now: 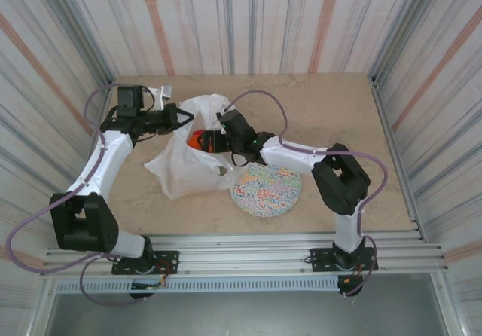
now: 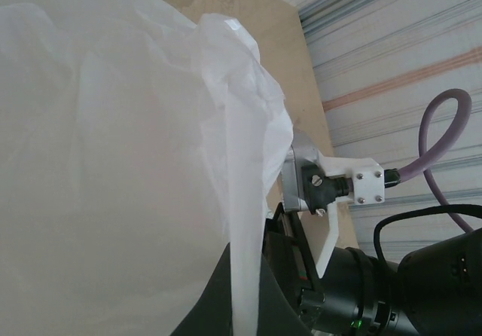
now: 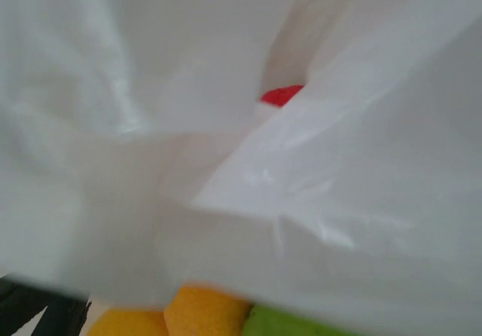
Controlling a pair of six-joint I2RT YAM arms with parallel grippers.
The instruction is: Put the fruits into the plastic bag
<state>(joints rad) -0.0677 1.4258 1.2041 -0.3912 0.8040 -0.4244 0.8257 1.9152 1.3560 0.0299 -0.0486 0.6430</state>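
Left gripper (image 1: 179, 117) is clamped on the upper rim of the plastic bag (image 1: 184, 172) and holds the mouth up off the table (image 1: 331, 117). On the left wrist cam I see a strip of the film running down between my fingers. A white bracket (image 2: 365, 185) with a purple cable (image 2: 444, 136) sits just past the bag's edge.

Right gripper (image 1: 209, 141) is at the bag mouth, pointing left into it, with an orange-red fruit (image 1: 196, 140) right at its tip. The jaws are apart, but I can't tell whether they touch that fruit, because plastic and the wrist hide the fingertips.

The right wrist cam looks into the bag and the picture is blurry. A red fruit (image 3: 281, 95) sits in a fold at upper centre. Along the bottom edge are a yellow-orange fruit (image 3: 124, 325), an orange fruit (image 3: 205, 313) touching it, and a green fruit (image 3: 290, 325) just to the right. All three are partly under a plastic fold.

The bag lies crumpled between the two arms. The speckled plate (image 1: 265, 190) is just beside the bag's right corner, under my right forearm.
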